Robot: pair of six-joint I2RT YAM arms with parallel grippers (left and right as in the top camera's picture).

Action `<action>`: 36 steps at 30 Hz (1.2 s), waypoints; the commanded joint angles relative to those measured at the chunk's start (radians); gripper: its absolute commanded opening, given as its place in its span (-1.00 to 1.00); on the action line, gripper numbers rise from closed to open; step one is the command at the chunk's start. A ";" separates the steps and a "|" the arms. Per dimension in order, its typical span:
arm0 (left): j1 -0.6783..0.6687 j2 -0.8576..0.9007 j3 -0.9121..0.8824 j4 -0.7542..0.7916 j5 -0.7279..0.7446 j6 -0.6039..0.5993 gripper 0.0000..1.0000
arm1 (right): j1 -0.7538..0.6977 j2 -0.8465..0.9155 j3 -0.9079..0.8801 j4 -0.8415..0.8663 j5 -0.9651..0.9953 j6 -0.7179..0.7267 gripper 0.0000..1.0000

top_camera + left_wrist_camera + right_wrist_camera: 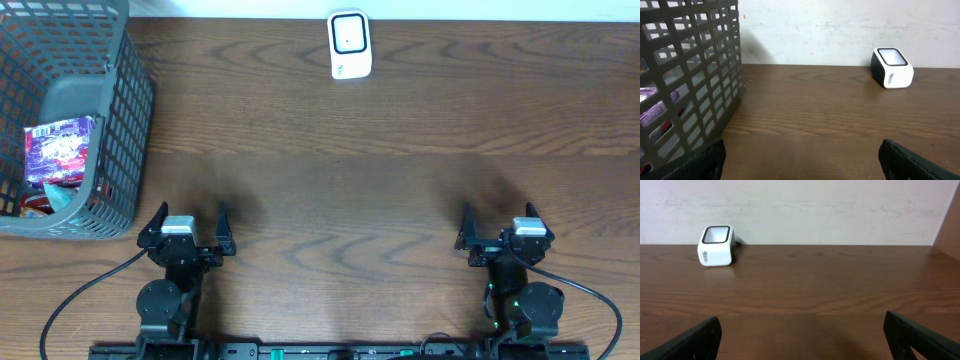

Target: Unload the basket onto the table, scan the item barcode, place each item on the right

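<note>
The dark wooden table [350,200] runs back to a pale wall, where the white scanner [350,45] stands. The purple packet [60,150] lies inside the grey basket [120,110] at my far left. My left gripper [191,215] and right gripper [498,215] both gape wide, holding nothing.

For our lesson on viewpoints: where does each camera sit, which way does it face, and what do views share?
Overhead: above the table, facing down; basket, scanner, left gripper and right gripper, both open.
Left wrist: low, facing the wall; basket, scanner; own fingers.
Right wrist: low, facing the wall; scanner; own fingers.
Shared: the scanner appears in all three.
</note>
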 commanded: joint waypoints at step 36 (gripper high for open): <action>0.375 1.659 2.137 -0.693 0.383 -0.055 0.96 | 0.008 -0.006 -0.002 -0.004 0.002 -0.011 0.99</action>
